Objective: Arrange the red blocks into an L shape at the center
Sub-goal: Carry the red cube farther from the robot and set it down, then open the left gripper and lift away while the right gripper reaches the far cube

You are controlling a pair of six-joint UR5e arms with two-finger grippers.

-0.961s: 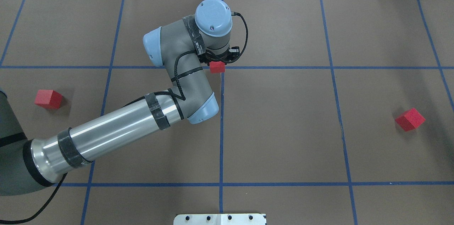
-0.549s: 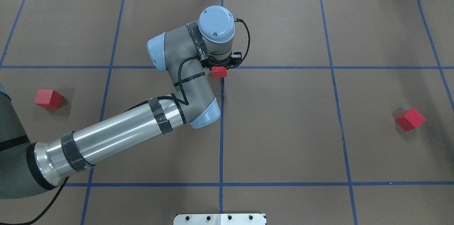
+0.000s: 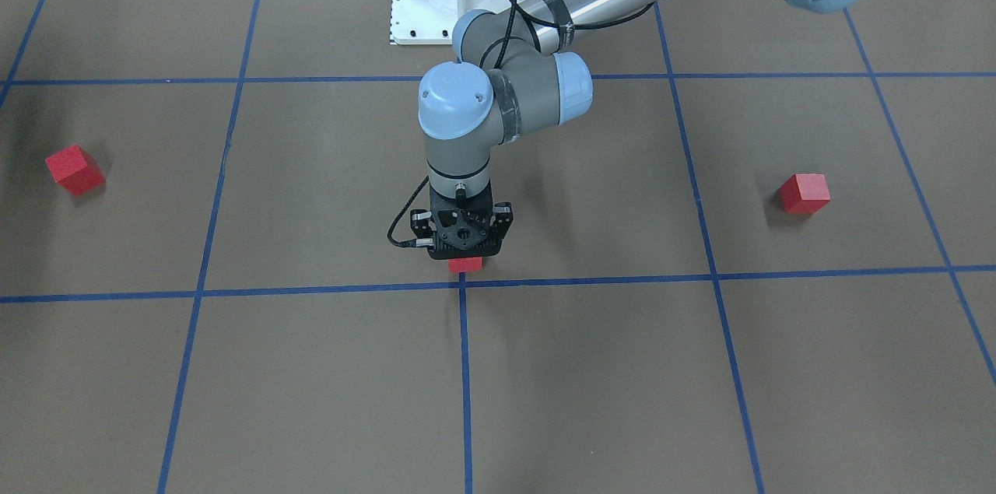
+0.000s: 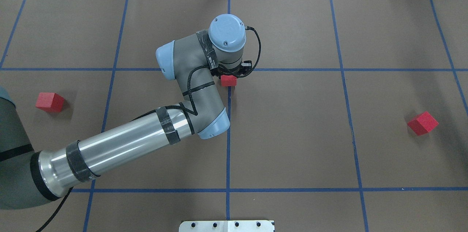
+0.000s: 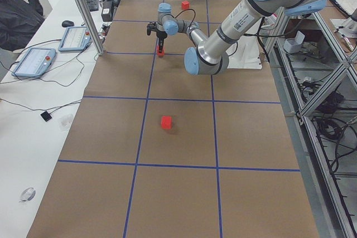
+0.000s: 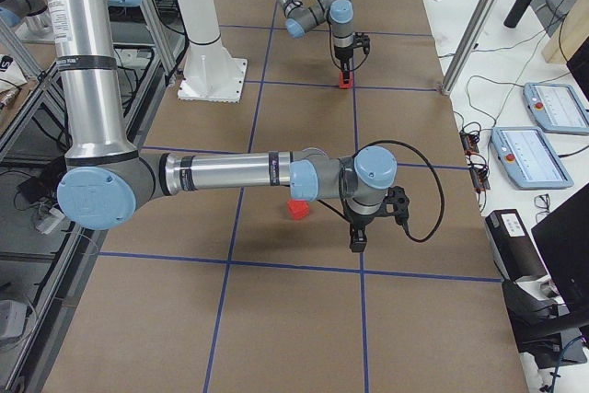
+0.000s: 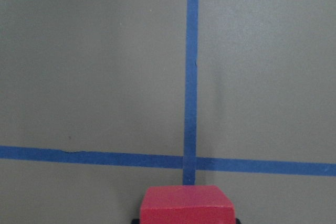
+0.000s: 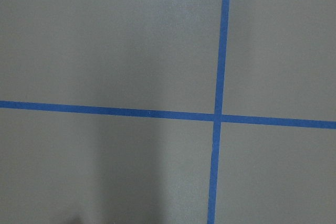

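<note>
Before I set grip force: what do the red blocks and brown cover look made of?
The red blocks: matte, evenly coloured, no glare; perhaps foam or painted wood, unclear. The brown cover: matte, rippled at its far edge; likely paper.

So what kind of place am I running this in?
Probably a robotics lab: a brown paper-covered table gridded with blue tape, aluminium frame posts, and teach pendants on a white side bench.

Left gripper (image 3: 464, 251) vertical, jaws closed.

Blue tape crossing (image 8: 216, 117) on brown surface (image 8: 105, 40).
</note>
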